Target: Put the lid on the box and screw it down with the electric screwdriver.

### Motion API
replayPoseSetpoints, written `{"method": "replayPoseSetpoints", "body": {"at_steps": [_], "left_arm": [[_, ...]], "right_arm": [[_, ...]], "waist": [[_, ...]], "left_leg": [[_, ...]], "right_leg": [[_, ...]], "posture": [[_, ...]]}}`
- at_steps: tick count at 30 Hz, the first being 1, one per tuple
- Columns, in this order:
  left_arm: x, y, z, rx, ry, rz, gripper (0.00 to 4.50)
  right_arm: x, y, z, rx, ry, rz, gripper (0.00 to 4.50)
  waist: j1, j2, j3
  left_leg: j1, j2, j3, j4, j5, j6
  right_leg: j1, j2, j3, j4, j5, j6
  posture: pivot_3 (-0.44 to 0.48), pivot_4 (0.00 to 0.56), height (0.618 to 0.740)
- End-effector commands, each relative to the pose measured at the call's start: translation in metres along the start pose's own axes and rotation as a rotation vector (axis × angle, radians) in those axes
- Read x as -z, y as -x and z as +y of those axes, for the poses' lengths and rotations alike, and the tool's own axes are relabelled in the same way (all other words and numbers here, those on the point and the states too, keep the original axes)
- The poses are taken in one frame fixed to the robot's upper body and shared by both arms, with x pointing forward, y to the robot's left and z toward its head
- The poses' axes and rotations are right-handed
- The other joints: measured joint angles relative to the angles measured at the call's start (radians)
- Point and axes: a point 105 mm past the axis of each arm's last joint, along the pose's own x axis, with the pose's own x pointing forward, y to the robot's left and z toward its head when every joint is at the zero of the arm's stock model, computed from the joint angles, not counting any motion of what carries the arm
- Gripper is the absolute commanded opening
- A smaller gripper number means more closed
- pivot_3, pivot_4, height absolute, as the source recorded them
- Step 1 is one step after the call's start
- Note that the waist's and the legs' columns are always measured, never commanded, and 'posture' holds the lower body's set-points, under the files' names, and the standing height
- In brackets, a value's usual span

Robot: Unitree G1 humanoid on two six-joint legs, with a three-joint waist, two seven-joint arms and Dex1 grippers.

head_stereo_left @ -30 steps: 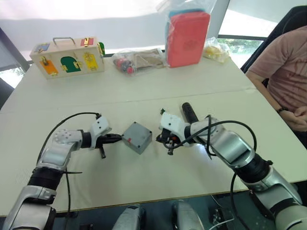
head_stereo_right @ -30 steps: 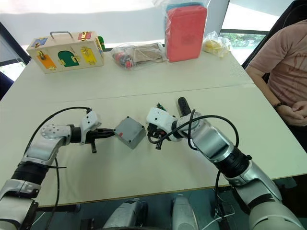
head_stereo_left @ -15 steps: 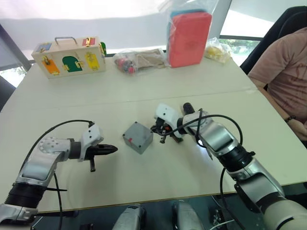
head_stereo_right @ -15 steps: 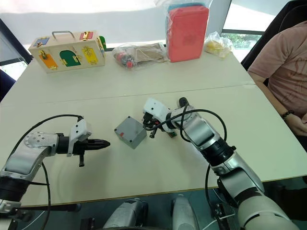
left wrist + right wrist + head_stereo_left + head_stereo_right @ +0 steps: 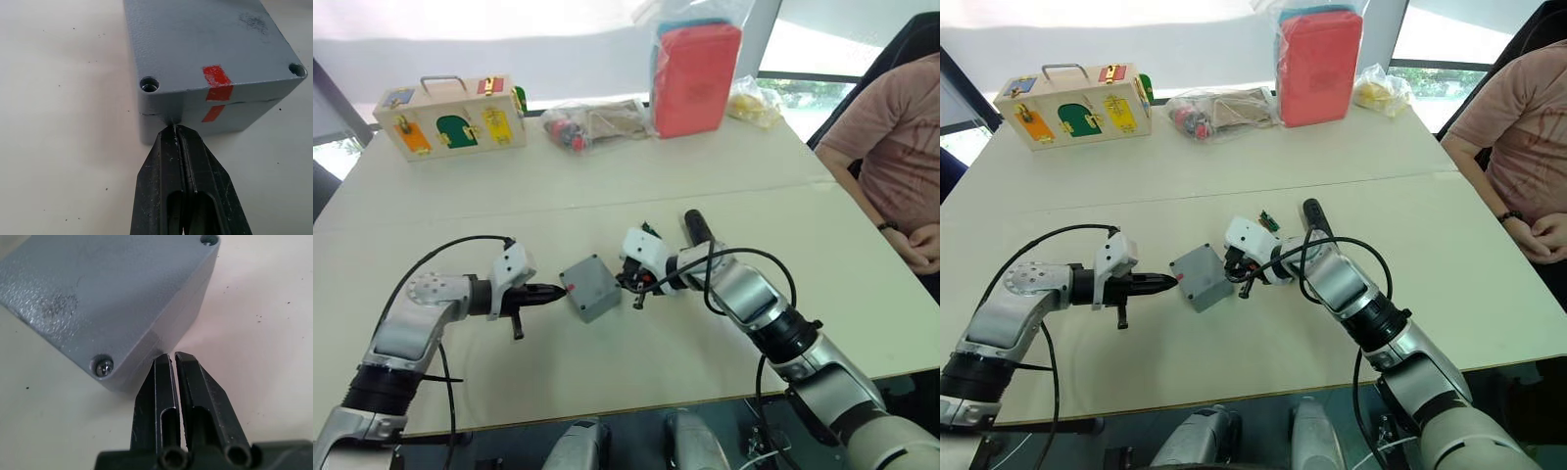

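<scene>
Eye views: grey box (image 5: 590, 288) with lid (image 5: 586, 276) on sits mid-table, between left gripper (image 5: 560, 291) and right gripper (image 5: 625, 281); electric screwdriver (image 5: 697, 227) lies just behind the right arm, wooden latch box (image 5: 451, 116) at far left corner. Left wrist: fingers (image 5: 168, 161) pressed together, empty, tips at the lid seam beside the red mark (image 5: 215, 92); empty screw hole (image 5: 149, 84) at that corner. Right wrist: fingers (image 5: 166, 387) nearly closed, empty, tips at the box's side near a corner with a screw (image 5: 103, 366) in.

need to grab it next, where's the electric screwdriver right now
In the head views the electric screwdriver lies on the table just beyond the right gripper, right of the box.
</scene>
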Motion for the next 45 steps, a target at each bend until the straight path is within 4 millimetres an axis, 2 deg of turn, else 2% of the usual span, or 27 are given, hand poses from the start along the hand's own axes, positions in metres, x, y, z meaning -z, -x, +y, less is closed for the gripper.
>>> {"method": "replayPoseSetpoints", "body": {"at_steps": [1,18,22,26,30,33,34,35,40,41,45], "left_arm": [[-0.012,-0.001,0.004,-0.003,-0.038,-0.031,0.00],[-0.021,-0.009,0.013,-0.033,-0.044,-0.071,0.00],[-0.021,-0.007,0.010,-0.021,-0.040,-0.066,0.00],[-0.022,0.006,0.007,-0.024,-0.045,-0.055,0.00],[-0.041,0.026,0.001,-0.018,-0.052,-0.080,0.00],[-0.055,0.034,-0.004,-0.016,-0.066,-0.108,0.00],[-0.060,0.036,-0.005,-0.015,-0.075,-0.116,0.00],[-0.065,0.037,-0.007,-0.012,-0.079,-0.126,0.00],[-0.086,0.038,-0.014,0.022,-0.103,-0.170,0.00],[-0.088,0.037,-0.014,0.026,-0.109,-0.176,0.00],[-0.096,0.034,-0.015,0.026,-0.125,-0.190,0.00]], "right_arm": [[-0.014,0.004,0.007,-0.010,0.040,-0.041,0.12],[-0.018,0.007,0.010,0.001,0.025,-0.049,0.12],[-0.019,0.010,0.008,0.016,0.031,-0.049,0.12],[-0.028,0.034,-0.001,0.088,0.071,-0.120,0.12],[-0.033,0.069,-0.002,0.162,0.106,-0.218,0.12],[-0.027,0.079,-0.003,0.200,0.067,-0.226,0.12],[-0.024,0.081,-0.005,0.224,0.037,-0.230,0.65],[-0.021,0.082,-0.008,0.248,0.010,-0.231,0.84],[0.002,0.082,-0.023,0.341,-0.076,-0.195,2.93],[0.005,0.080,-0.024,0.352,-0.105,-0.194,3.16],[0.018,0.072,-0.031,0.399,-0.153,-0.174,3.16]], "waist": [[0.001,0.000,0.000],[0.001,0.000,0.000],[0.001,0.000,0.000],[0.001,0.000,0.000],[0.005,0.000,0.000],[0.006,0.000,0.000],[0.006,0.000,0.000],[0.006,0.000,0.000],[0.006,0.000,0.000],[0.006,0.000,0.000],[0.006,0.000,0.000]], "left_leg": [[0.000,0.000,0.000,0.000,0.000,0.000],[0.000,0.000,0.000,0.001,0.000,0.000],[0.000,0.000,0.000,0.001,0.000,0.000],[0.000,0.000,0.000,0.001,0.000,0.000],[-0.001,0.000,0.000,0.001,0.000,0.000],[-0.001,0.000,-0.001,0.002,0.000,0.001],[0.000,0.000,-0.001,0.002,0.000,0.001],[0.000,0.000,-0.001,0.002,0.000,0.001],[0.000,0.000,-0.001,0.002,0.000,0.001],[0.000,0.000,-0.001,0.002,0.000,0.001],[0.000,0.000,-0.001,0.002,0.000,0.000]], "right_leg": [[0.000,0.000,0.000,0.000,0.000,0.000],[0.000,0.000,0.000,0.000,0.000,0.000],[0.000,0.000,0.000,0.000,0.000,0.000],[0.000,-0.001,0.000,0.000,0.000,0.000],[0.000,0.000,0.000,0.000,0.000,0.000],[0.001,-0.001,0.000,0.000,0.000,0.000],[0.001,0.000,0.000,0.000,0.000,0.000],[0.002,-0.001,0.001,0.000,0.000,0.000],[0.001,0.000,0.001,0.000,0.000,0.000],[0.001,0.000,0.001,0.000,0.000,0.000],[0.002,0.000,0.001,0.000,0.000,0.000]], "posture": [[0.000,0.150,0.740],[0.000,0.150,0.740],[0.000,0.150,0.740],[0.000,0.150,0.740],[0.000,0.150,0.740],[0.000,0.150,0.740],[0.000,0.150,0.740],[0.000,0.150,0.740],[0.000,0.150,0.740],[0.000,0.150,0.740],[0.000,0.150,0.740]]}}
